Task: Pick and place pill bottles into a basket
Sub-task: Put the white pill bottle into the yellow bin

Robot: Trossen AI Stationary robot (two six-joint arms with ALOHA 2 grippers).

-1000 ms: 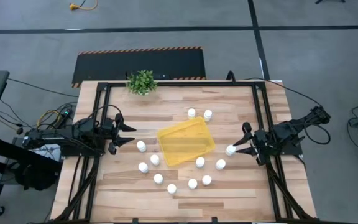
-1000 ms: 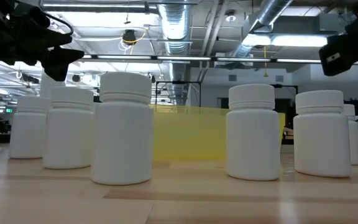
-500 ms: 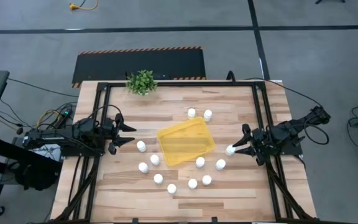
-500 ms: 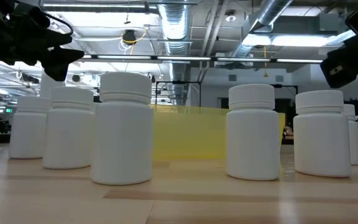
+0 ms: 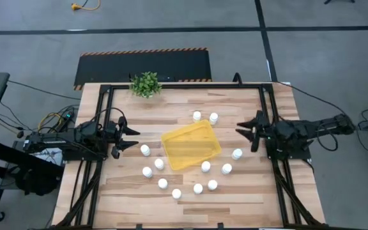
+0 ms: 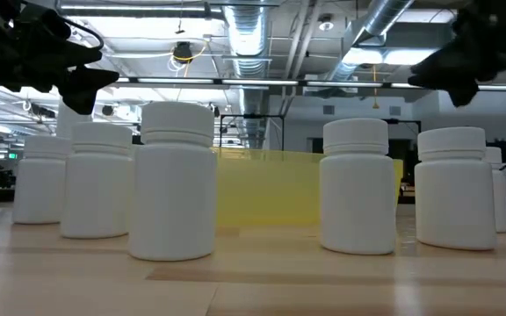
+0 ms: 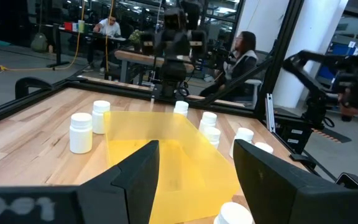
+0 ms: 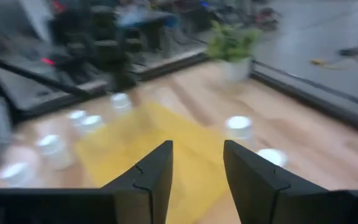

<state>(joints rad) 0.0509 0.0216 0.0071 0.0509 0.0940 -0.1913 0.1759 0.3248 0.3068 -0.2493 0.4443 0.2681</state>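
Observation:
The yellow basket [image 5: 190, 145] lies empty at the table's middle. About a dozen white pill bottles stand upright on the wood around it: two at its far side [image 5: 205, 117], several in an arc along its near side [image 5: 176, 193], and one at its right [image 5: 236, 154]. My right gripper [image 5: 245, 135] is open and empty, right of the basket and a little beyond that bottle; its wrist view [image 8: 194, 168] looks over the basket [image 8: 148, 143]. My left gripper [image 5: 130, 137] is open and empty, left of the basket; its wrist view [image 7: 194, 168] faces the basket [image 7: 166, 155].
A small green potted plant [image 5: 145, 84] stands at the far left edge. Black frame rails [image 5: 270, 121] run along the table's left, right and far sides. Bare wood lies between the basket and the far rail. People sit in the room behind [image 7: 241, 50].
My right gripper has swung toward the table's far edge, away from the bottle right of the basket, and its arm has turned. That bottle stands where it was. My left arm has kept still.

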